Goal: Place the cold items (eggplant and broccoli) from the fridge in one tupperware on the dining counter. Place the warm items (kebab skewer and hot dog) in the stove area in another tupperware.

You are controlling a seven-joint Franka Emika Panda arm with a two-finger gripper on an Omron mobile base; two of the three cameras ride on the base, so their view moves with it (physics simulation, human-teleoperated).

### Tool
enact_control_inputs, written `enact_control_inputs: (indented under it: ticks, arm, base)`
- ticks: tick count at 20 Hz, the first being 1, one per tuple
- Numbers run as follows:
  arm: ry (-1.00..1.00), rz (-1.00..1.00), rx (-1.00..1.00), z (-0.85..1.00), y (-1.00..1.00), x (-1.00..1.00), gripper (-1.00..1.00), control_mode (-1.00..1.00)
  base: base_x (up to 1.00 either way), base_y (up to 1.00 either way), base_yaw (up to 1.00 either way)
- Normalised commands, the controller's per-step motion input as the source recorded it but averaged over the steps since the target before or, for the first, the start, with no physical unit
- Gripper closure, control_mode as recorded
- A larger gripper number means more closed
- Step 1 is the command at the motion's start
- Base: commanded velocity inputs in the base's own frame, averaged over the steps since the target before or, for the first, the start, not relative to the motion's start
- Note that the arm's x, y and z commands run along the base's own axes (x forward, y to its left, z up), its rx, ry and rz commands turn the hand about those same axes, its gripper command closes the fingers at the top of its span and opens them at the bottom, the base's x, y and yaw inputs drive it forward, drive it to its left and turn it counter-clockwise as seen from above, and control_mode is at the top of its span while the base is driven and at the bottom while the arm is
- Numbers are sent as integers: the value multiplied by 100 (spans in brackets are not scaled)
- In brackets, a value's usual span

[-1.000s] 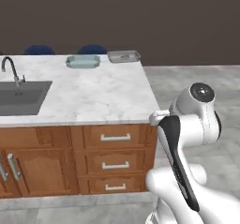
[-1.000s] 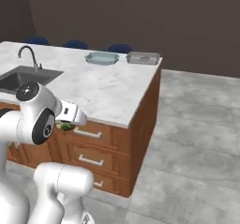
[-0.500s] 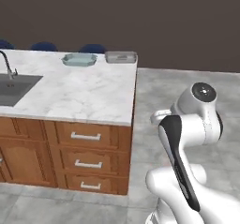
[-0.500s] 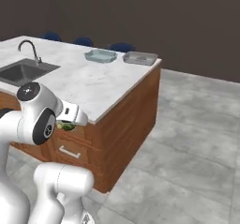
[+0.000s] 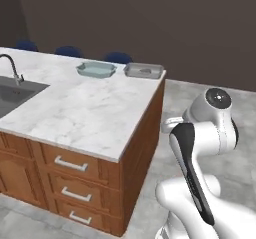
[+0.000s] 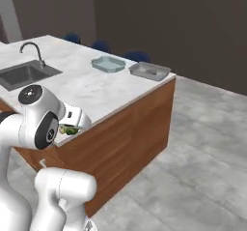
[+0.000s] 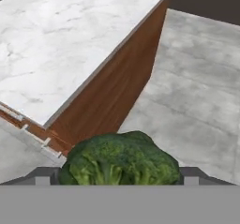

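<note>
Clamped between the pincer's two dark fingertips sits the broccoli, a knobbly green head with pale stalks that fills the space from one tip to the other; the jaws stand wide, spread around it and pinching it. In the right base view a sliver of the same green shows just under the white wrist block, at the pincer.

Ahead of the pincer and off to its left lies the surface, a smooth white marble slab with grey veining and a sharp square corner, carried on a reddish-brown wooden cabinet with a plain flat end panel. The cabinet front has drawers with slim metal bar handles. Far beyond the pincer, at the surface's distant edge, two shallow rectangular tupperware trays rest just beside each other: a pale blue-green translucent tupperware with rounded corners, and nearer the corner a grey tupperware. A sunken grey sink with a curved metal faucet lies farther left. Below and to the right of the pincer spreads a floor of large matte grey tiles.

The arm is folded close to its body: a glossy white shoulder dome on top, a dark-striped link sloping down, the hand held above the surface's height, short of the cabinet, off the surface's edge.
</note>
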Motion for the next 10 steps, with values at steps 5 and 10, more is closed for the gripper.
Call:
enact_control_inputs:
  ticks: [5, 10]
  arm:
    - [0, 0, 0, 0, 0, 0, 100, 100]
    - [0, 0, 0, 0, 0, 0, 100, 100]
  base:
    - [71, -95, 46]
    - [41, -100, 43]
